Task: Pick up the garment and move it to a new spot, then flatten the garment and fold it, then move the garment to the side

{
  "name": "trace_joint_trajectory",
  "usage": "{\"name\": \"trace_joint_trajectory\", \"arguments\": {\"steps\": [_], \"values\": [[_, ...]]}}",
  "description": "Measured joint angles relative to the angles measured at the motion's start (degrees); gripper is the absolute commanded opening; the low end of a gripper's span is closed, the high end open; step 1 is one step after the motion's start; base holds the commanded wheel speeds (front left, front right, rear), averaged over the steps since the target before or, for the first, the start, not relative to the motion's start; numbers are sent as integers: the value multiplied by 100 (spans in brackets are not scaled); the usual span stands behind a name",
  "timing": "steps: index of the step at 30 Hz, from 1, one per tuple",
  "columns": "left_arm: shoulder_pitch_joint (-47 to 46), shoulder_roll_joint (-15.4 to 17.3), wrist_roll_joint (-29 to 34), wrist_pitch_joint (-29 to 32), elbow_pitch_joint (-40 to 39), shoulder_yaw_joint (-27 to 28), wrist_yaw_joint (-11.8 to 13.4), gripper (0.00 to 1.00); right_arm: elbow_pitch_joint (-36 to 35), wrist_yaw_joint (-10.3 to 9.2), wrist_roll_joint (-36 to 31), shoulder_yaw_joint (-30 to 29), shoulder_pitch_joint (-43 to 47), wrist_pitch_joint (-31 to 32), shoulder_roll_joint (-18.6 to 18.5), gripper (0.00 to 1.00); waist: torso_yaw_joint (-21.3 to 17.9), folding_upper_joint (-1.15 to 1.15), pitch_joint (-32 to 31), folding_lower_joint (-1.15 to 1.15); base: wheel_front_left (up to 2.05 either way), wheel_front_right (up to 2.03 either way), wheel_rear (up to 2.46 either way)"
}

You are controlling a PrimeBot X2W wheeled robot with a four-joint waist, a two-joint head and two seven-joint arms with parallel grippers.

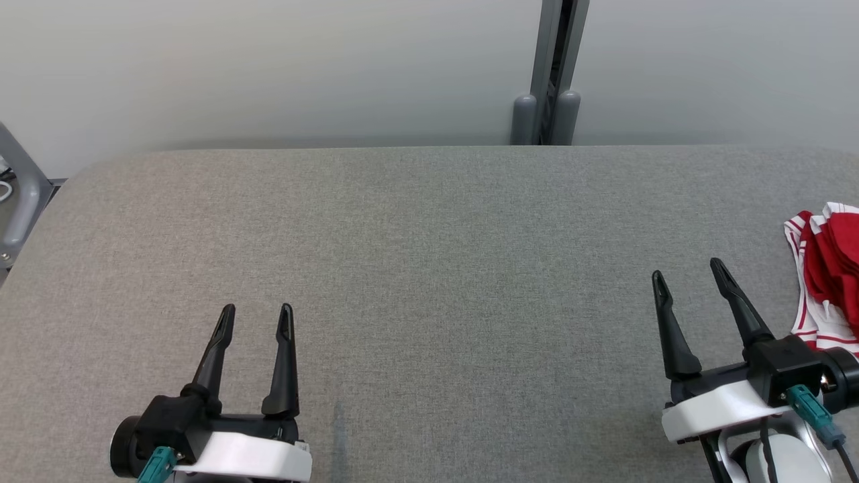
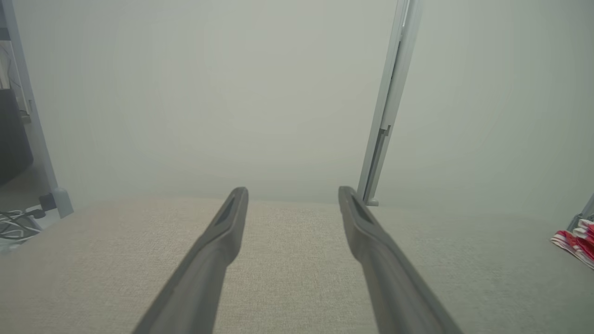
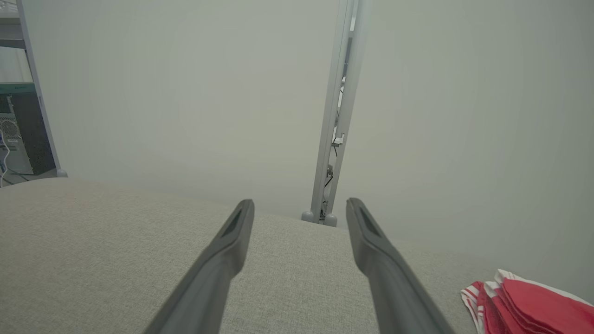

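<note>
Left gripper [image 1: 258, 308] jaws: wide open, fingers in a shallow V, nothing between them, holding nothing. Tips sit over bare grey table [image 1: 429, 228]; they don't touch the cloth top but hang well above it. Right gripper [image 1: 687, 268], same state: jaws wide, empty, fingers angled slightly toward the robot's left. Both wrist views agree, with a clear gap between each pair of fingers and table surface beyond. Moving outward: garment [image 1: 829, 268], red with red-and-white striped trim, lies at the table's far right edge, just beside the right gripper's wrist and partly cut off by the frame. It touches neither finger of that gripper and is well apart from the left gripper. Right wrist view shows it as stacked red layers over a striped edge. Could be a rough fold, could be a bunched heap; too little is in frame to call it. Step in hand, my read: ambiguous. Garment off to the side with both arms raised and empty fits a heap waiting for pickup, and fits equally well a folded piece already set aside. Frames don't settle which, so I won't call a next move. Whichever it is, the right arm is the one placed to reach it, and since those jaws point away from it now, any reach would need a swing to the right and down. Behind the table: pale wall [image 1: 268, 67], grey upright post [image 1: 550, 74].
</note>
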Motion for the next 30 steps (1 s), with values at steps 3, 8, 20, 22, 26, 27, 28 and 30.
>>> {"name": "trace_joint_trajectory", "arguments": {"steps": [3,8,20,22,26,27,28,30], "values": [[0,-1,-56,0,-11,19,-42,100,5,0,43,1,0,0,1,100,-6,0,12,0,0,0,0],[0,-1,-100,0,-34,43,-32,100,8,0,88,-2,-1,0,1,100,-9,0,20,0,0,0,0],[4,-1,-349,0,10,75,-118,100,63,0,253,-36,-1,0,4,100,-11,0,14,0,0,0,0],[11,-2,-378,0,10,77,-134,100,63,0,253,-35,-1,0,4,100,-9,0,17,0,0,0,0],[16,-3,-495,0,19,79,-201,100,66,0,253,-29,-1,0,3,100,-9,0,18,0,0,0,0],[19,-1,-553,0,32,83,-238,100,67,0,253,-30,-1,0,3,100,-9,0,18,0,0,0,0],[23,-3,-570,0,59,82,-236,0,87,0,253,-26,3,2,8,0,-8,0,17,0,0,0,0],[53,-16,-572,1,164,65,-236,0,176,0,253,-9,62,12,40,0,-8,0,17,0,0,0,0]]}}
